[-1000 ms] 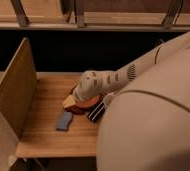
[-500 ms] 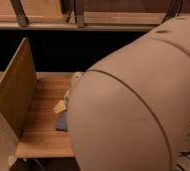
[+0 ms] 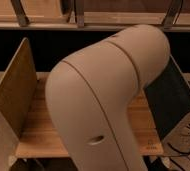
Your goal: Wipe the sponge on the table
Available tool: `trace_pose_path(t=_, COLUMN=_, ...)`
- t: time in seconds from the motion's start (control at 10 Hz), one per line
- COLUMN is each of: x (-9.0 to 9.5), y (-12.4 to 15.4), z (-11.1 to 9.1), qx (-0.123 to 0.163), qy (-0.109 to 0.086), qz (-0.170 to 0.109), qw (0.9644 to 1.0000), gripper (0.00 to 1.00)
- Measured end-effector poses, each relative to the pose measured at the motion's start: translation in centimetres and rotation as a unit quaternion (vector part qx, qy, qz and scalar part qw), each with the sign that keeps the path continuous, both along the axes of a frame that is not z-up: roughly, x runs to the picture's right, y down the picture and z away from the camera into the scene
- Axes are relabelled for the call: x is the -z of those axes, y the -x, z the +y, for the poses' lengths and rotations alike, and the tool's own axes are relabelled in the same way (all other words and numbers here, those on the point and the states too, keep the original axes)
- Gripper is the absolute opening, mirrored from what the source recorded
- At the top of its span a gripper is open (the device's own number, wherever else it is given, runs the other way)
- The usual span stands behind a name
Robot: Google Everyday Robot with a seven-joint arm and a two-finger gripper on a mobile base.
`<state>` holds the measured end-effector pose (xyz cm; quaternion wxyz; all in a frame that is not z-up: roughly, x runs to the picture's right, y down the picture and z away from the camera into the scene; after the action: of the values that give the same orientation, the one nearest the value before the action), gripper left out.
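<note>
Hidden behind bulky beige arm casing (image 3: 108,100): claw and small blue-grey sponge. Cannot tell claw's spread or sponge's bearing. Light wooden plank worktop (image 3: 38,135) showing at 8 o'clock.

Only the plank-grained left and right ends of the wooden table (image 3: 38,132) show; its middle, and the gripper presumably over it, are hidden behind the robot's arm (image 3: 108,95).

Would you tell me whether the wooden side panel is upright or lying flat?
Upright: the wooden side panel stands on edge beside the table. The gripper is out of view; the robot arm blocks the middle.
</note>
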<state>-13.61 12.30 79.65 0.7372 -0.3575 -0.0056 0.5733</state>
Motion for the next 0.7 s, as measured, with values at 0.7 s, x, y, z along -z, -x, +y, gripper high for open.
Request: trace_pose_path(t=0.7, x=0.0, y=1.62, z=0.18, qx=-0.012, qy=0.018, qz=-0.009, qw=0.9997, gripper=0.8)
